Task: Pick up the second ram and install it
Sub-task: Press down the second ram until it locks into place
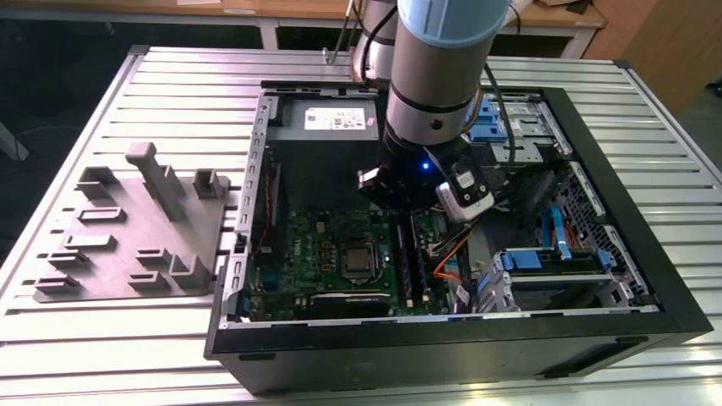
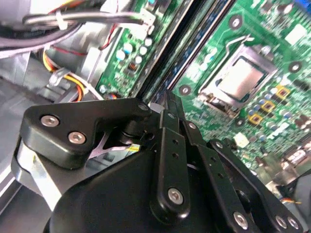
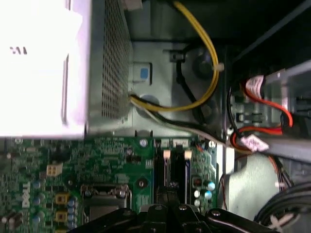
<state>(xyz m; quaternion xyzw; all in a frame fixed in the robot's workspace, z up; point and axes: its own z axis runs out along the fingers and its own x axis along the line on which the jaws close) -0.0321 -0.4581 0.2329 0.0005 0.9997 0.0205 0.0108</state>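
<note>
On the exterior view's left we see a grey fixture tray (image 1: 130, 233) with upright holders resting on the slatted metal table (image 1: 101, 338), just beside the open computer case (image 1: 451, 347). Moving toward the exterior view's right, the green motherboard (image 1: 327, 245) lies flat inside the case with its processor socket (image 1: 358, 260) near the middle, and the power supply (image 1: 327, 123) sits at the far end of the case. The robot arm (image 1: 434, 76) reaches down into the case above the memory slots (image 1: 408, 262), which run along the motherboard's edge on the exterior view's right. Beyond them we see orange cables (image 1: 451, 249) and blue drive brackets (image 1: 553, 254). In the second wrist view the gripper (image 2: 167, 104) has its black fingers (image 2: 170, 145) drawn close together, their tips pressed down over a thin dark strip that we take for the second ram (image 2: 184, 58), standing on edge in line with the slots beside the processor socket (image 2: 240, 80). We cannot tell whether the stick is seated fully. In the first wrist view the gripper (image 3: 170, 206) sits directly over the slots (image 3: 165, 170), with a yellow cable (image 3: 204, 48) and red wires (image 3: 272, 104) farther off by the case wall.
</note>
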